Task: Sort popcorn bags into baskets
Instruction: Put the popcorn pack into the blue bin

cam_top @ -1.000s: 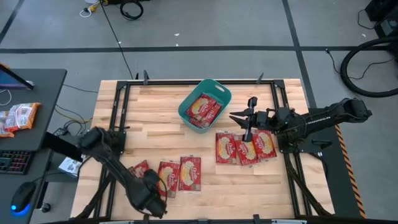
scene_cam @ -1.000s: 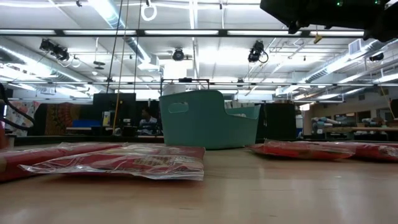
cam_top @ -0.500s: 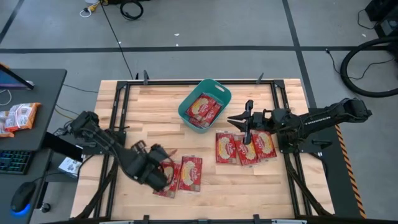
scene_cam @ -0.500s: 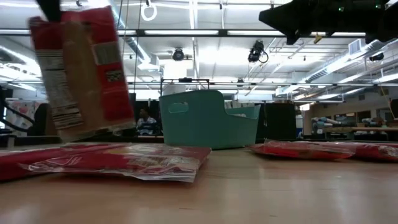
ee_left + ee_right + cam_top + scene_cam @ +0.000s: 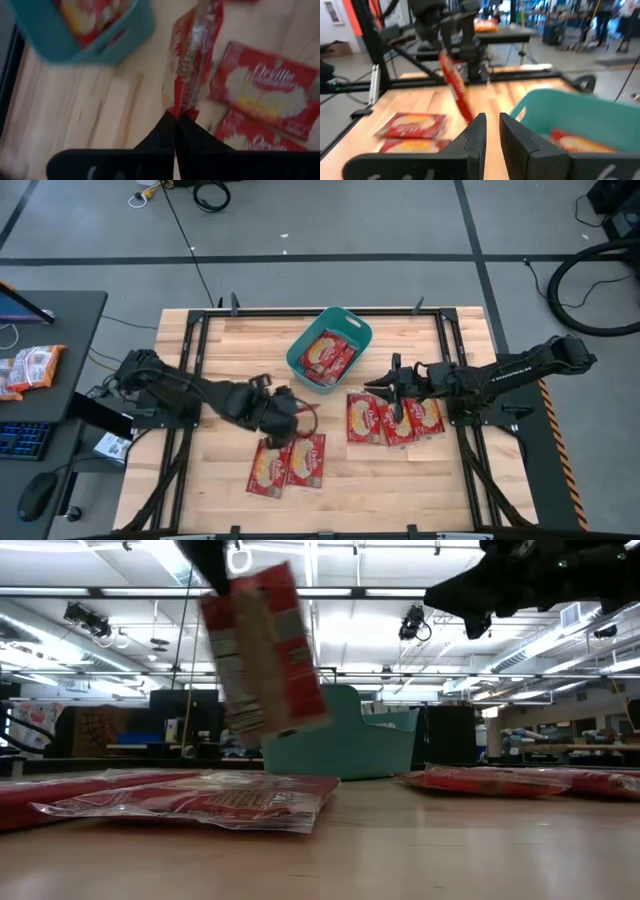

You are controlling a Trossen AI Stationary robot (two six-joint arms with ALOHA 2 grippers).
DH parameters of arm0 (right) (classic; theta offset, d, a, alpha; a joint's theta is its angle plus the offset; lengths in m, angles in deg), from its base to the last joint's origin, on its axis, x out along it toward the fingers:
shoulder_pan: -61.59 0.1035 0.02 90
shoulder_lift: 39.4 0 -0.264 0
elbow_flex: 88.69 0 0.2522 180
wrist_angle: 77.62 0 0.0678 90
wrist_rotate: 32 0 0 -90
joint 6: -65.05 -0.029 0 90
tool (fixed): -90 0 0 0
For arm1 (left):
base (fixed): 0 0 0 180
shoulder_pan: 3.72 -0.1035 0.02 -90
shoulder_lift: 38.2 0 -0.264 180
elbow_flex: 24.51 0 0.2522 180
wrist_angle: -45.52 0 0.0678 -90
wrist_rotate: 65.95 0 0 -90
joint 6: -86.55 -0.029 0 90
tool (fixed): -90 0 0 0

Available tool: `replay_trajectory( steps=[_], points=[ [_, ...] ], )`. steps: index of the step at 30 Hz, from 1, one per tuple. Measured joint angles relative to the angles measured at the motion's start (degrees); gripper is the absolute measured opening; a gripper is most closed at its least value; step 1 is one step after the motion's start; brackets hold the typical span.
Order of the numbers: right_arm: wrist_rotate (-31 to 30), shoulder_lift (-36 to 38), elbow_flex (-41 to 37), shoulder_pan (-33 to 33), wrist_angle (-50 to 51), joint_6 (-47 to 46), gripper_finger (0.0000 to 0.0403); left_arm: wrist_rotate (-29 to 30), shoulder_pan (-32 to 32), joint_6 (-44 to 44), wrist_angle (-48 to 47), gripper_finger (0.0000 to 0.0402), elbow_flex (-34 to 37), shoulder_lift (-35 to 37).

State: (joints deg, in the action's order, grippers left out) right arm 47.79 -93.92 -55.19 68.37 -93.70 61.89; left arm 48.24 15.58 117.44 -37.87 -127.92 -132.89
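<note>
Nearest the low camera, two popcorn bags lie flat on the bench, well short of the teal basket, side by side with their long axes running toward the basket. Just beyond them, the left pincer is clamped tight on one end of a lifted popcorn bag, which hangs clear of the bench, edge-on and tilted, its long axis close to upright with the free end dangling below the grip. This is the relation that matters: from that pincer the basket lies up and across the bench, a short reach farther from the near edge, with nothing between the hanging packet and the tub's near wall. I'd judge the left arm is plainly the one placed for the drop; it needs to carry the packet on over the rim before letting go, and a packet hanging this tall could catch its lower end on the wall if it travels too low. On the other side of the basket, the right pincer hovers above a cluster of flat bags, its fingers set narrow and parallel with nothing between them, pointing toward the basket. Farthest of all, the basket itself sits near the far edge of the bench, with a couple of packets already lying inside.
</note>
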Motion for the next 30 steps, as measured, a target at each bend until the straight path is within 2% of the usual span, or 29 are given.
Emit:
replay_trajectory(
  steps=[5, 16, 22, 30],
  points=[
    [-0.01, 0.0, 0.01, 2.33, 3.79, -4.0, 0.0059, -3.03, -4.88, -11.68, 8.73, 0.0, -1.57, -0.02],
    [-0.03, 0.0, 0.0, 9.69, 6.42, -9.76, 0.0059, -2.76, -15.02, -31.86, 25.6, 0.0, -6.16, 0.0],
    [-1.11, 0.0, 0.01, 13.47, 6.51, -11.88, 0.0059, -1.28, -20.67, -44.2, 28.87, 0.0, -6.07, -0.66],
    [-7.47, 0.0, 0.01, 17.55, 6.34, -12.35, 0.0059, -0.54, -26.93, -59.91, 30.2, 0.0002, -6.1, -4.18]
  ],
)
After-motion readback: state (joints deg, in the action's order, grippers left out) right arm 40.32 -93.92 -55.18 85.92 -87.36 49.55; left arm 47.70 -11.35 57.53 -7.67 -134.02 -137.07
